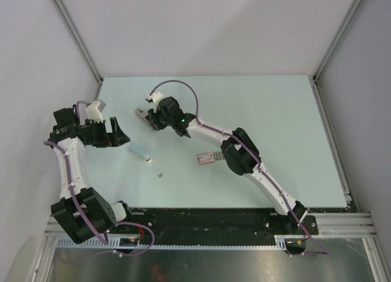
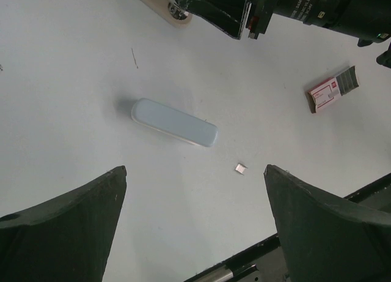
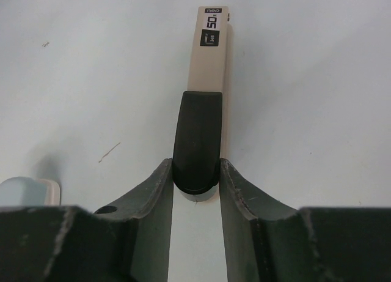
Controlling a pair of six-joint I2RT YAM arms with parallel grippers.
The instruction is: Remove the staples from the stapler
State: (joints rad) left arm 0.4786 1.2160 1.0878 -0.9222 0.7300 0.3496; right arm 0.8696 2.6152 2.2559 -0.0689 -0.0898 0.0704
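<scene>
Two arms in view, only one has anything in its grip. Right gripper (image 3: 195, 172) is clamped on the black end of the stapler (image 3: 209, 55); both fingers press its sides and the beige body, label "50", sticks out ahead toward the top of the wrist frame. In the top view that puts the stapler (image 1: 141, 114) upper left of centre, poking left out of the right gripper (image 1: 151, 117). I can't tell whether it rests on the table (image 1: 275, 111) or sits just off it.

Left gripper (image 2: 192, 172) has its fingers wide apart, holding nothing, at the left side of the top view (image 1: 121, 130). Its wrist camera looks down on a pale blue bar (image 2: 174, 122) lying flat mid-frame, with a tiny grey scrap (image 2: 241, 167) just to its lower right. A small pink-red and grey box (image 2: 332, 90) lies at the right of that frame, well apart from the bar. From above the box (image 1: 208, 158) sits near centre, beside the right arm's forearm.
</scene>
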